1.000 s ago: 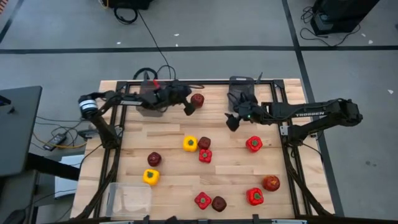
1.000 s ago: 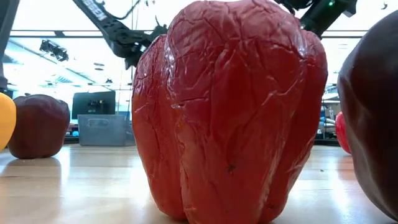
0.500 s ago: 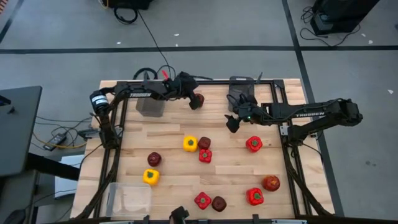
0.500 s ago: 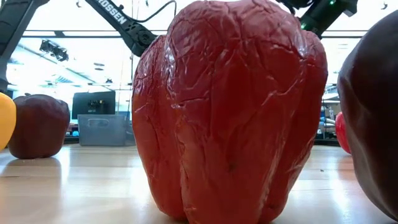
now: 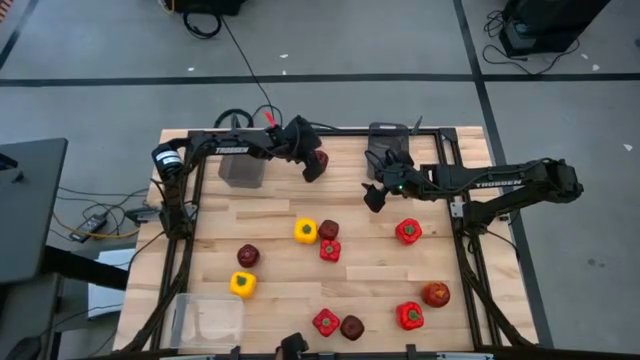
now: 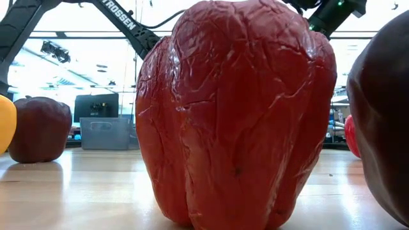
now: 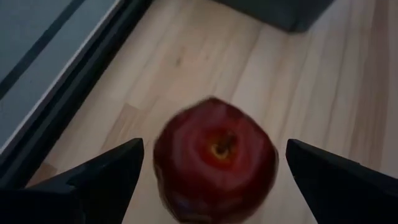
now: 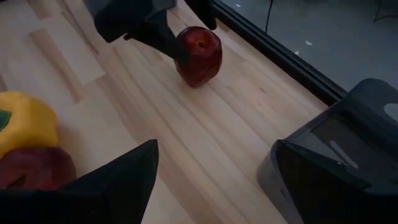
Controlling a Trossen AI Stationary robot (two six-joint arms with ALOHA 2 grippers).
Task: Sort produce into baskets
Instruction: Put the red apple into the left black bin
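A dark red apple (image 5: pixel 320 158) rests on the wood table near the far edge, stem up. My left gripper (image 5: pixel 312 165) is low over it and open. In the left wrist view its two fingers stand on either side of the apple (image 7: pixel 214 158), with a gap at each side. My right gripper (image 5: pixel 371 196) is open and empty, hovering right of the apple, near a dark grey bin (image 5: pixel 388 150). A second dark grey bin (image 5: pixel 243 168) stands left of the apple. A clear bin (image 5: pixel 210 320) sits at the near left corner.
Produce lies spread over the table: yellow peppers (image 5: pixel 306 231) (image 5: pixel 242 284), red peppers (image 5: pixel 408 232) (image 5: pixel 330 250) (image 5: pixel 326 322), maroon apples (image 5: pixel 248 255) (image 5: pixel 352 327), and an orange-red apple (image 5: pixel 435 294). A black frame edges the table (image 5: pixel 270 200). A red pepper (image 6: pixel 236 115) fills the low view.
My left gripper has come down a little over the dark red apple. The apple has stayed in place.
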